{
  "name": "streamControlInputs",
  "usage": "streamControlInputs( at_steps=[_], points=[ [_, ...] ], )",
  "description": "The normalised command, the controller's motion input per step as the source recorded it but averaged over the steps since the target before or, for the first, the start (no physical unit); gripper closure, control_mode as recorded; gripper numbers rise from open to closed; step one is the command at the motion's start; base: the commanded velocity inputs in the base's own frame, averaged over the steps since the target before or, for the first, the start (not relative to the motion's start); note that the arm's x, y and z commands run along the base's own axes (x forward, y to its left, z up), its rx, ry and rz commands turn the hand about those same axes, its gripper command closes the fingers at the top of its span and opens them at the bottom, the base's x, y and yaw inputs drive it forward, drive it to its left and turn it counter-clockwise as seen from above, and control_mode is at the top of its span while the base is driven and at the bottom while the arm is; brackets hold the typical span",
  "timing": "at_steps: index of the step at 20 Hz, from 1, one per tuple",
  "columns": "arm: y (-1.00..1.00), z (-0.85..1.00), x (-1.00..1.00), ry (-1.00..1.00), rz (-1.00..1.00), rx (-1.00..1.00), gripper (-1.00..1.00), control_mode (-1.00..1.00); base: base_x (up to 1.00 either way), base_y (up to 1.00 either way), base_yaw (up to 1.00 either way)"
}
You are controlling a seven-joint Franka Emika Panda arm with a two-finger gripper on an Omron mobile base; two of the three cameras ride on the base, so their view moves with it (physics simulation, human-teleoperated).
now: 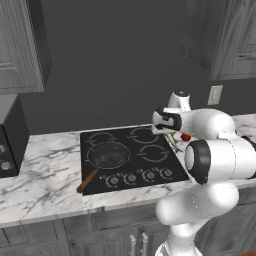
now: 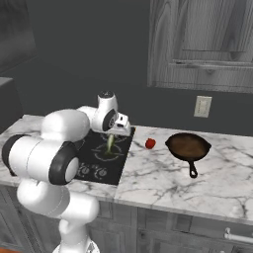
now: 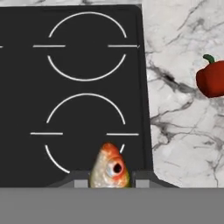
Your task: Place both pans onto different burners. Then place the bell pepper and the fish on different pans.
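Over the cooktop's right side the gripper (image 3: 109, 183) was closed on the fish (image 3: 109, 167), which hung w/ long axis roughly horizontal; the black pan (image 1: 108, 154) sat toward the cooktop's left edge, on a front burner.

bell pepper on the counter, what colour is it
Red with a small green stem, clearest in the hand view: bell pepper.

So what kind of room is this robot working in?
A home kitchen, by the look of it, and a rendered one. A black glass cooktop with ring burners is set into a marble counter, grey cabinets hang above, and a brown pan sits on the counter.
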Motion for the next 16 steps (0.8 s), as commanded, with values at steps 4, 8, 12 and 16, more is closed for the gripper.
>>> streamControlInputs(
  at_steps=[4,8,12,16],
  points=[
    [0.84,0.04,0.23,0.02,0.05,0.04,1.0,-1.0,0.0,0.0,0.0],
    [0.72,0.0,0.03,0.01,0.07,0.03,1.0,-1.0,0.0,0.0,0.0],
    [0.73,0.0,0.0,0.01,0.07,0.0,1.0,-1.0,0.0,0.0,0.0],
    [0.75,0.0,0.0,0.01,0.08,0.0,1.0,-1.0,0.0,0.0,0.0]
  ],
)
